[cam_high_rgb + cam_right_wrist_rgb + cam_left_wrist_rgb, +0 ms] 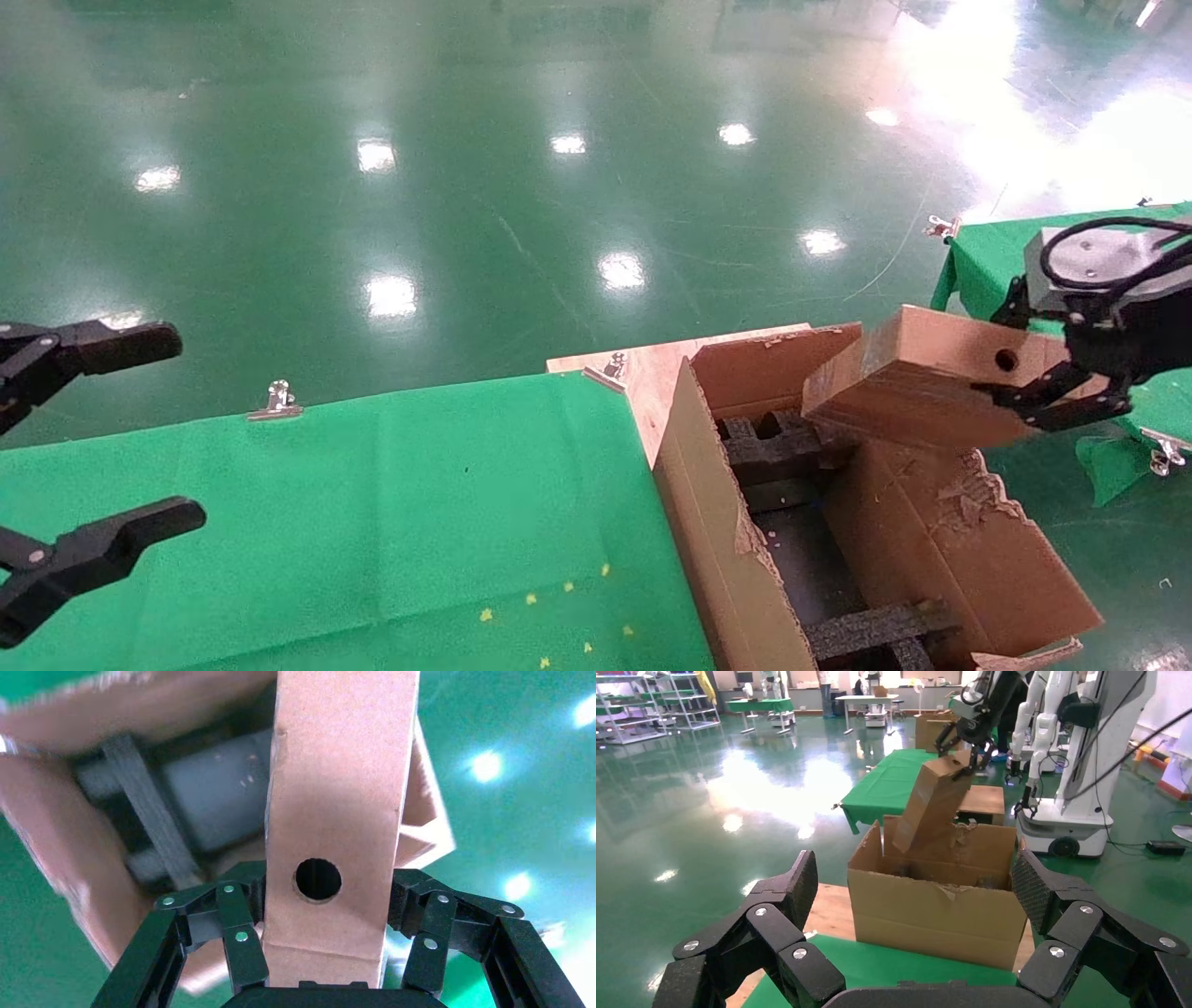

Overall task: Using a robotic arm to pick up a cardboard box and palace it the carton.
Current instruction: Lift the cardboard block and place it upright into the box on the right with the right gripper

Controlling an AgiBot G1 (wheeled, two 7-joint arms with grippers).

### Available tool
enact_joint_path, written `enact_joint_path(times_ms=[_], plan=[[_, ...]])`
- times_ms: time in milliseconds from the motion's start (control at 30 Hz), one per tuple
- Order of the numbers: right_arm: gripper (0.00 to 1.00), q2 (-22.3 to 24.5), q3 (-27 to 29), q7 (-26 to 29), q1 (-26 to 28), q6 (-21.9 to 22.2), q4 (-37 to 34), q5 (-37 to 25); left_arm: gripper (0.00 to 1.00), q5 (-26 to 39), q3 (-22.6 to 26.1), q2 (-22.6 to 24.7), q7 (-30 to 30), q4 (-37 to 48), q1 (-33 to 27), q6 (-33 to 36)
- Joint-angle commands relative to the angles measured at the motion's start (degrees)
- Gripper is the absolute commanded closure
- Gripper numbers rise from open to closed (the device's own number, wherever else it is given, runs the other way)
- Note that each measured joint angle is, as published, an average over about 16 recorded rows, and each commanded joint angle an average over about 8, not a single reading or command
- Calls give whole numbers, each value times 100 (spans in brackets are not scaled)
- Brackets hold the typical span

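My right gripper is shut on the small brown cardboard box with a round hole in one face. It holds the box tilted over the far right corner of the large carton, whose ragged flaps stand open around black foam inserts. In the right wrist view the fingers clamp both sides of the box above the carton's inside. The left wrist view shows the box angled down into the carton. My left gripper is open and empty over the green cloth at the left.
A green cloth covers the table beside the carton, held by metal clips. A second green-covered table stands to the right. Glossy green floor lies beyond. Other robots stand behind in the left wrist view.
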Motion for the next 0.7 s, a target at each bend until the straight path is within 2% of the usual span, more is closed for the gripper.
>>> enact_joint_path(times_ms=[33, 233, 500, 700], plan=[[100, 26, -25, 234, -102, 52, -44, 117, 0, 0, 0, 0, 0, 0, 0, 0], [100, 250, -27, 1163, -400, 223, -248, 548, 0, 0, 0, 0, 0, 0, 0, 0], [100, 642, -100, 2292, -668, 392, -428, 830, 0, 0, 0, 0, 0, 0, 0, 0], [100, 912, -113, 2843, -773, 528, -467, 1023, 0, 0, 0, 0, 0, 1, 1, -1]])
